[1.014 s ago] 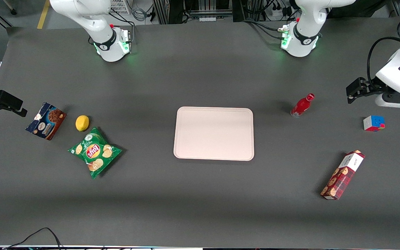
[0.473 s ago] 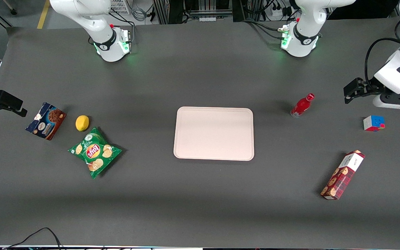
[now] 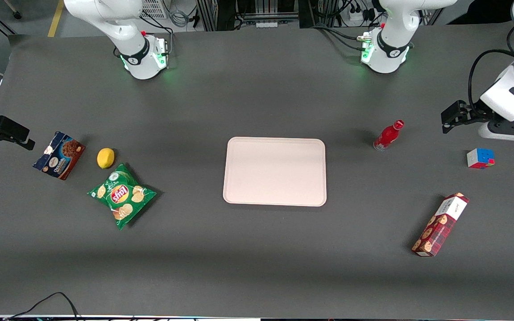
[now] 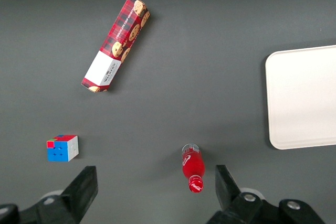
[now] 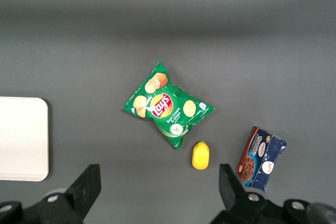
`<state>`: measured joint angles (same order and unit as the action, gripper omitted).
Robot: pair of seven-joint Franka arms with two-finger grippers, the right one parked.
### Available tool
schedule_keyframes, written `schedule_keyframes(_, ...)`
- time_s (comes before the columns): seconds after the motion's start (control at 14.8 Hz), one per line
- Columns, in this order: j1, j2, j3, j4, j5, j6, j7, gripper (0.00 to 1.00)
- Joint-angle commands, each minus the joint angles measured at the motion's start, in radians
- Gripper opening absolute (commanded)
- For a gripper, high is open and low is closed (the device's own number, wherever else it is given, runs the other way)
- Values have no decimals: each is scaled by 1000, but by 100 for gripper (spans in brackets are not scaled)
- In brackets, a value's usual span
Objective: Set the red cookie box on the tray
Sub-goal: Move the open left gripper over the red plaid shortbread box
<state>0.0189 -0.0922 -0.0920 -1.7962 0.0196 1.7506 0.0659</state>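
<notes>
two cookie boxes (image 3: pixel 440 224), one tray (image 3: pixel 275 171), one gripper (image 3: pixel 452 117)

- The gripper (image 3: pixel 451 117) hangs above the working arm's end of the worktop (image 3: pixel 257 249), its fingers (image 4: pixel 84 190) spread wide with nothing between them.
- The bottle (image 3: pixel 388 135) and the cube (image 3: pixel 480 158) stand nearest the fingers, apart from each other.
- The red cookie box (image 3: pixel 440 224) lies nearer the front camera than the cube, well apart from the fingers.
- The tray (image 3: pixel 275 171) sits mid-worktop, farther from the fingers than the bottle.
</notes>
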Motion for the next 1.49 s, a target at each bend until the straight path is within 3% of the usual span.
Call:
schedule_keyframes(0.0, -14, 9, 11, 18, -6, -16, 6, 100)
schedule_keyframes(0.74, -13, 25, 12, 40, 7, -17, 34, 100)
schedule_keyframes(1.42, -7, 161, 49, 150, 5, -43, 514, 100)
